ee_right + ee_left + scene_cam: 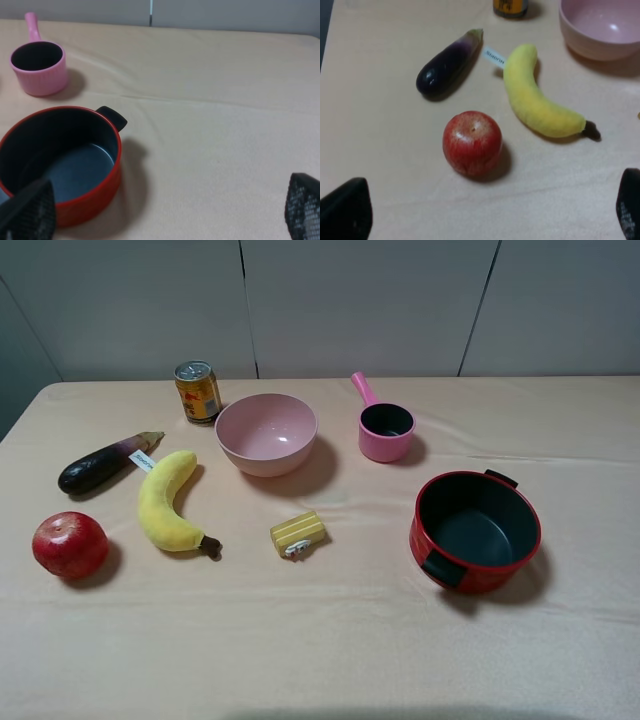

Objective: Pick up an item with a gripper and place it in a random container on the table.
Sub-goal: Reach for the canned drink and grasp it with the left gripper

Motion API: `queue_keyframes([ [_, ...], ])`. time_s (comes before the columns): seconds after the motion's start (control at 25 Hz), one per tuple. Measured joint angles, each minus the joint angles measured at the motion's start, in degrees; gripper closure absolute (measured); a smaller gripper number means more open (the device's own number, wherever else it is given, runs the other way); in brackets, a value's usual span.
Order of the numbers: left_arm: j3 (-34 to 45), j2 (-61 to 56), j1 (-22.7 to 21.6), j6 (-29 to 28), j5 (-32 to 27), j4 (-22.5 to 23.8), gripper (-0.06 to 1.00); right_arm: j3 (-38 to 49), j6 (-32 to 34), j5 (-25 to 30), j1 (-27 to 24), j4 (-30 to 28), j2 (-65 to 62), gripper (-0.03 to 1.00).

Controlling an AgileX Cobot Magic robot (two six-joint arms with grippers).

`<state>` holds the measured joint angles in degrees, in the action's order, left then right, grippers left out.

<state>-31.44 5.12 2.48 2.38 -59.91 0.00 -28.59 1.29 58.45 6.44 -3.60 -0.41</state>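
Note:
The orange-yellow drink can [198, 391] stands upright at the back left of the beige table [320, 640], left of the pink bowl; only its base shows in the left wrist view [510, 6]. The red pot [470, 570] with a dark inside and black handles stands empty at the right, and shows in the right wrist view [92, 197]. My left gripper [487, 220] is open and empty, above the table near the red apple. My right gripper [165, 220] is open and empty, beside the pot. Neither arm shows in the exterior high view.
A pink bowl [266, 433] and a pink long-handled saucepan [385, 430] stand at the back middle. A yellow ridged block [298, 534] lies in the middle. A banana [167, 502], an eggplant [100, 464] and a red apple [70, 545] lie at the left.

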Motion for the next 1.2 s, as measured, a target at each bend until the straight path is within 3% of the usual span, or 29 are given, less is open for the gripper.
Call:
queue_keyframes([
  [0.44,-5.30,16.37,0.00,0.02,7.25,4.39,-0.05,0.00,0.00,0.00,0.00,0.00,0.00,0.27],
  [0.92,-15.95,31.65,0.00,0.43,13.10,4.73,-0.05,0.00,0.00,0.00,0.00,0.00,0.00,0.27],
  [1.2,-17.60,39.31,0.00,1.51,17.91,4.73,-0.04,0.00,0.00,0.00,0.00,0.00,0.00,0.27],
])
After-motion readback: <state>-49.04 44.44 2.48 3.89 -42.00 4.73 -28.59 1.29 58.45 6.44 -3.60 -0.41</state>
